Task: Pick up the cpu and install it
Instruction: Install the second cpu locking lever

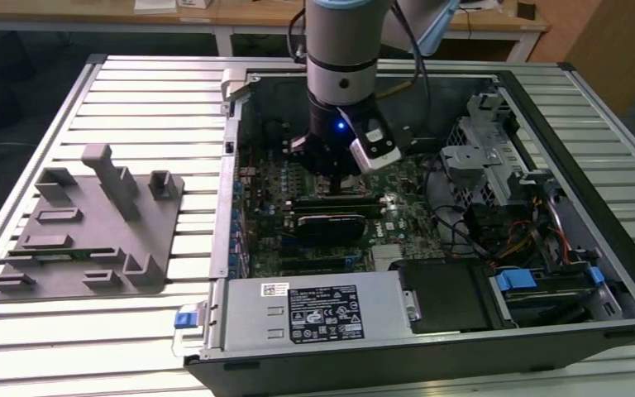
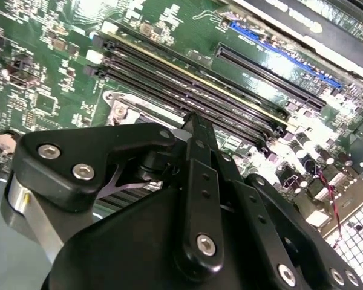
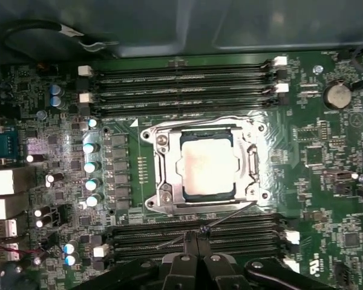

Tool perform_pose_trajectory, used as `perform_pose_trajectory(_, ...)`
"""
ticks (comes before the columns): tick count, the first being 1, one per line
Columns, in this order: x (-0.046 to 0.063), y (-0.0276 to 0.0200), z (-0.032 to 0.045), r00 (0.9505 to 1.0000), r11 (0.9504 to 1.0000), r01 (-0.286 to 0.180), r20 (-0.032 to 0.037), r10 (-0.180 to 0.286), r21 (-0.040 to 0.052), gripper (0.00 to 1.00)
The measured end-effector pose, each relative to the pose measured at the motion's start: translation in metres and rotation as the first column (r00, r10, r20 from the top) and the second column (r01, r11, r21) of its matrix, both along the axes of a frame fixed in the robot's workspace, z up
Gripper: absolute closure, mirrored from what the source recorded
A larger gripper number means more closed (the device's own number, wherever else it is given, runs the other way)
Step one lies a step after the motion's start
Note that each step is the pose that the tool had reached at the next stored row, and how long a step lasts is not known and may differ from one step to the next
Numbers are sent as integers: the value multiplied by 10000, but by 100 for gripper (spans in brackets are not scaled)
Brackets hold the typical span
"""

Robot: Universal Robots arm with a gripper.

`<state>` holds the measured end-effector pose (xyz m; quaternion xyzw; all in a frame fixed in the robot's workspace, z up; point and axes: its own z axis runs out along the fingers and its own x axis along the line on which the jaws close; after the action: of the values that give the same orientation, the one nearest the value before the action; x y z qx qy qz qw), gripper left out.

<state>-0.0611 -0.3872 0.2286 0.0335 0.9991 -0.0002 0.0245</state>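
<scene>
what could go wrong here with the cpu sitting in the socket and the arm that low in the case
The cpu lies in the socket frame looking slightly skewed; if it is not seated flat, pressing could bend pins. The gripper hangs close above the memory slots and the thin socket lever, so a small sideways move could catch them. In the exterior view the arm stands near cables.

Arm [image 1: 340,50] vertical, hand [image 3: 196,241] pointing down, fingers together

Open computer case [image 1: 582,141] on a slatted metal table [image 1: 130,91]. Inside the case: green motherboard [image 3: 327,199], memory slots [image 3: 181,84] along its edge, power supply [image 1: 307,318] at the near wall. Grey fixture tray [image 1: 86,240] just outside the case, on the exterior view's left.
</scene>
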Motion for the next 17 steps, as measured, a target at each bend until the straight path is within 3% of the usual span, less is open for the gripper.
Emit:
perform_pose_trajectory(12, -85, -9, -79, 10000, 10000, -3, 0, 3, 13, 89)
perform_pose_trajectory(15, -103, -25, -94, 10000, 10000, -3, 0, 3, 49, 89)
perform_pose_trajectory(17, -114, -33, -109, 10000, 9999, -7, -1, 7, 120, 89)
